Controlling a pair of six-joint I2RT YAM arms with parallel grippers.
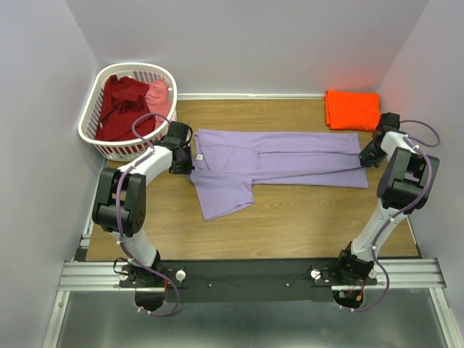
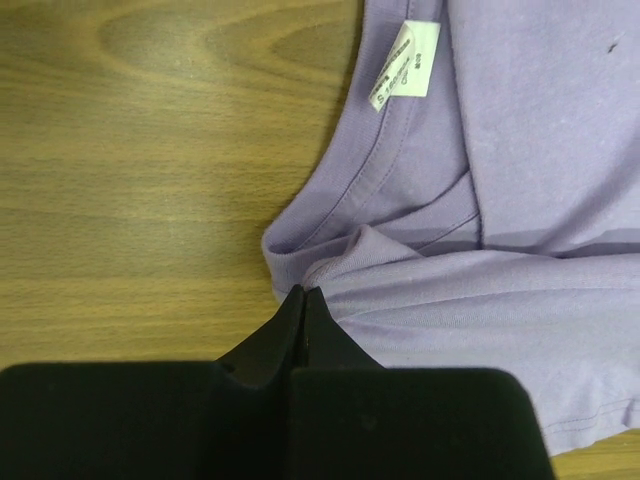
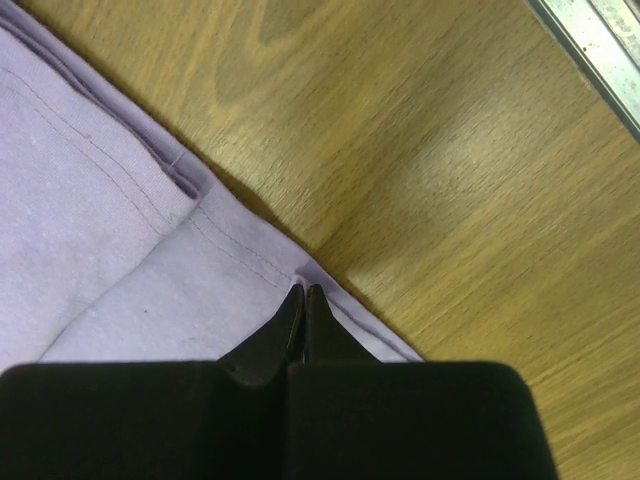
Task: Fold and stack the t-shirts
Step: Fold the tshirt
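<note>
The lavender t-shirt [image 1: 275,163] lies across the table's middle, folded lengthwise, one sleeve sticking out toward the front. My left gripper [image 1: 190,161] sits at its collar end. In the left wrist view that gripper [image 2: 305,292] is shut, pinching a bunched fold of the lavender t-shirt [image 2: 520,150] beside the neckline. My right gripper [image 1: 362,161] is at the hem end. In the right wrist view it [image 3: 305,288] is shut on the hem edge of the shirt [image 3: 90,200], which puckers at the tips. A folded orange t-shirt [image 1: 353,109] lies at the back right.
A white slotted laundry basket [image 1: 94,101] stands at the back left, holding a dark red shirt [image 1: 123,105] and a pink one [image 1: 158,98]. Walls close in on three sides. A metal rail [image 3: 600,40] runs along the table's front edge.
</note>
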